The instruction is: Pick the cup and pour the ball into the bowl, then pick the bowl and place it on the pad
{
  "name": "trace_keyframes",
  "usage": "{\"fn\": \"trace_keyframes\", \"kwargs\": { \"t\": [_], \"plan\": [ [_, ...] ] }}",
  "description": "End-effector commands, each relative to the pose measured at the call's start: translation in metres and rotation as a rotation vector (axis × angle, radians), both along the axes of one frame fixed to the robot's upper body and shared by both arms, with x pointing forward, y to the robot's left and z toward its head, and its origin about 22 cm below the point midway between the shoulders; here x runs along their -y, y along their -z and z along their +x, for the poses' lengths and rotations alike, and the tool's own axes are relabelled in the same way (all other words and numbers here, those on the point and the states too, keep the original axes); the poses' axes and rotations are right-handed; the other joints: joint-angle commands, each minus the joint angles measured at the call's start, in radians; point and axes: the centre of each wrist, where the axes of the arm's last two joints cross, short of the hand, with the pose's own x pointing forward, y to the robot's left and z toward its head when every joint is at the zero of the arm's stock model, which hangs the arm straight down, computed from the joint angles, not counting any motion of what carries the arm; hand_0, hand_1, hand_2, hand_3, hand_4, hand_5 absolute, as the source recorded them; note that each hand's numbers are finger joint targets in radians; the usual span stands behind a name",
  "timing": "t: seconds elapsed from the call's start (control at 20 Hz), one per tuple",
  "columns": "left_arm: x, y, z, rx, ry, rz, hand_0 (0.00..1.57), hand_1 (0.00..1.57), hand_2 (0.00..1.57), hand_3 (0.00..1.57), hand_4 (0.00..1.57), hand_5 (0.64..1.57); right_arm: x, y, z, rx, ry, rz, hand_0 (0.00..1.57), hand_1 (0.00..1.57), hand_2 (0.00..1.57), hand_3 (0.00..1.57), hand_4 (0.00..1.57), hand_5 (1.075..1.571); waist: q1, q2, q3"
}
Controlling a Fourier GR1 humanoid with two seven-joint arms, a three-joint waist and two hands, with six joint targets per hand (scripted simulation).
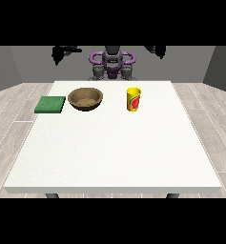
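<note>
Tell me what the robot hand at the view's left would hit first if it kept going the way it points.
Probably nothing: that robot hand is raised beside the robot, above the white table. Its exact pointing direction and depth are unclear.

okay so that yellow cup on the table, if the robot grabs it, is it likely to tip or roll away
The cup stands upright and is taller than wide, so a sideways nudge could probably tip it. Its round wall suggests it would roll once down. It looks rigid, so it likely keeps its shape when held. Nothing touches it now: the bowl sits apart.
</note>
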Motion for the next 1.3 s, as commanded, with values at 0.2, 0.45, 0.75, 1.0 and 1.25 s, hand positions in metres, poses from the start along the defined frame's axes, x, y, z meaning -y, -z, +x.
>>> {"fn": "trace_keyframes", "kwargs": {
  "t": [0.2, 0.45, 0.75, 1.0, 1.25],
  "plan": [
    [0.017, -0.027, 0.048, 0.171, -0.008, 0.023, 0.00, 0.00, 0.00, 0.00, 0.00, 1.407, -0.015, 0.003, 0.034, 0.163, -0.046, 0.009, 0.00, 0.00, 0.00, 0.00, 0.00, 1.570, -0.025, 0.197, -0.0001],
    [0.002, 0.003, 0.061, 0.187, -0.055, 0.023, 0.00, 0.00, 0.00, 0.00, 0.00, 1.393, -0.001, -0.007, 0.045, 0.207, -0.065, -0.008, 0.00, 0.00, 0.00, 0.00, 0.00, 1.568, -0.060, 0.240, -0.0006],
    [-0.006, 0.025, 0.080, 0.244, -0.049, 0.030, 0.00, 0.00, 0.00, 0.00, 0.00, 1.368, 0.000, -0.023, 0.072, 0.275, -0.079, 0.001, 0.00, 0.00, 0.00, 0.00, 0.00, 1.568, -0.056, 0.330, -0.0006],
    [0.026, 0.017, 0.113, 0.260, -0.072, 0.047, 0.00, 0.00, 0.00, 0.00, 0.00, 1.382, -0.035, -0.040, 0.096, 0.293, -0.105, 0.017, 0.00, 0.00, 0.00, 0.00, 0.00, 1.570, -0.078, 0.349, -0.0007],
    [0.018, 0.046, 0.113, 0.247, -0.078, 0.060, 0.00, 0.00, 0.00, 0.00, 0.00, 1.379, -0.024, -0.041, 0.103, 0.279, -0.100, 0.005, 0.00, 0.00, 0.00, 0.00, 0.00, 1.570, -0.086, 0.352, -0.0009]
  ]
}}
